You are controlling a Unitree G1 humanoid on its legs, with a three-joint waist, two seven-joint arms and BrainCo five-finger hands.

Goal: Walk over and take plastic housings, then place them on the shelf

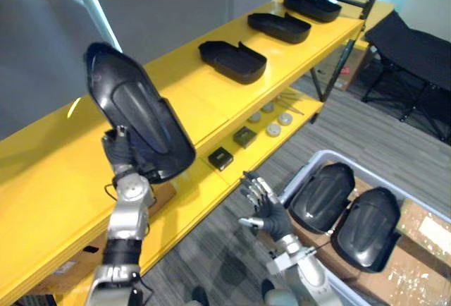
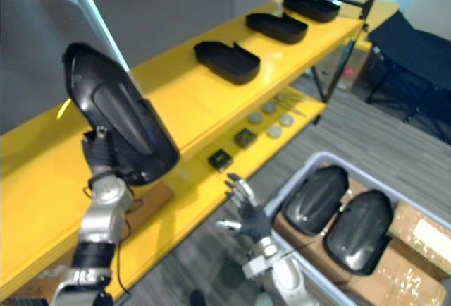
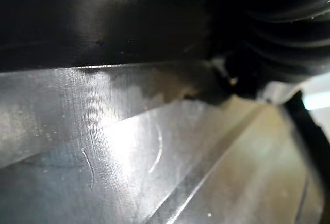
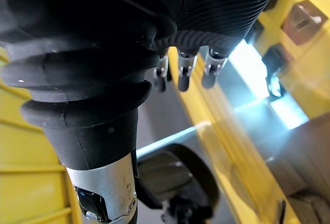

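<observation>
Held housing (image 1: 137, 115): 1 black plastic shell, raised and tilted above the top board of the yellow shelf (image 1: 176, 91), domed side outward.
Left hand (image 1: 118, 152): curled round the shell's lower edge, carrying it.
Right hand (image 1: 266, 211): low, just beside the grey bin (image 1: 299, 175), fingers spread and relaxed, holding nothing.
Shelved housings (image 1: 232, 60) (image 1: 280, 27) (image 1: 313, 7): 3, hollow side up, spaced in a row along the top board.
Bin housings (image 1: 323, 197) (image 1: 366, 228): 2, domed side up, side by side on cardboard (image 1: 423, 232).
Lower board: 2 small dark boxes (image 1: 220, 158), 4 round grey discs (image 1: 273, 130).
</observation>
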